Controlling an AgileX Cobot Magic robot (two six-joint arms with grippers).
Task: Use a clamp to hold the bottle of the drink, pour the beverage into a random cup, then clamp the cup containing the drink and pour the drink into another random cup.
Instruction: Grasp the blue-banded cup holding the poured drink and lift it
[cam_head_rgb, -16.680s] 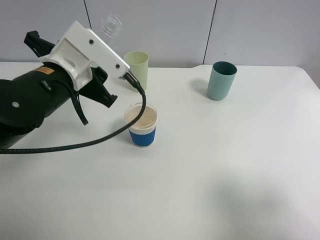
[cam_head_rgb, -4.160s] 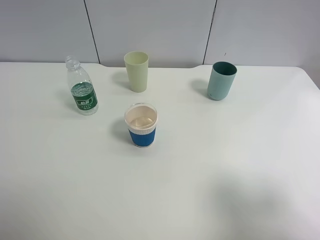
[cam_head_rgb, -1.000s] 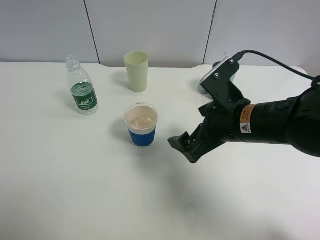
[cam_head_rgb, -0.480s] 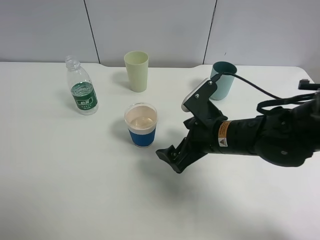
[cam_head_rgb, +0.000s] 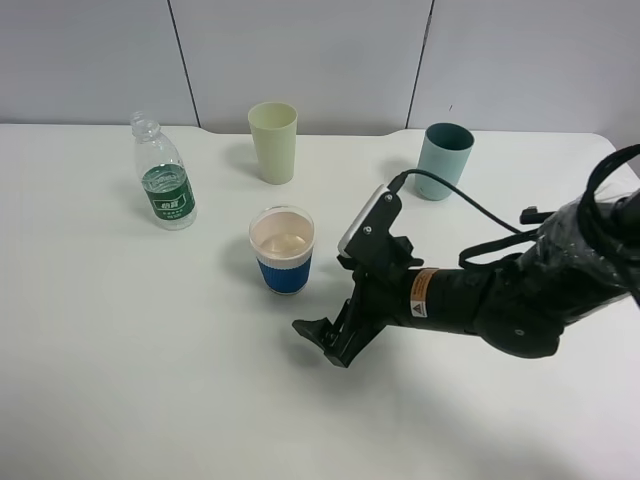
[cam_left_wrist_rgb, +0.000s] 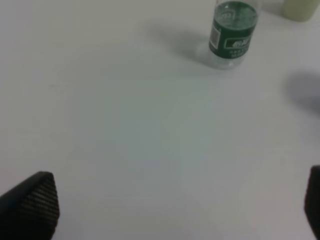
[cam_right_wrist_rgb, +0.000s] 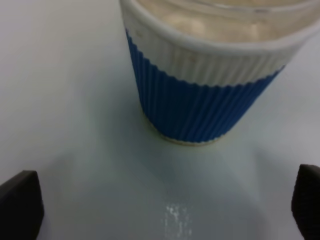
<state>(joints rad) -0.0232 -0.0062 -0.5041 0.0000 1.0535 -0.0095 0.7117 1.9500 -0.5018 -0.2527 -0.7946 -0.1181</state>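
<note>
**Half done: first pour looks made, second still ahead**

High view: bottle stands apart on the surface; blue cup holds drink, right tool low beside it. Left wrist: left tool released, empty. Right wrist: right tool spread wide, blue cup ungripped; clamping and pouring remain.

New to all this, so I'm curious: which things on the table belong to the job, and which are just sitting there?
Part of the job: blue cup holding the drink; right gripper, open, near it; bottle; pale green cup and teal cup, either could take the pour.
Just lying about: nothing else shows but the white table.
</note>
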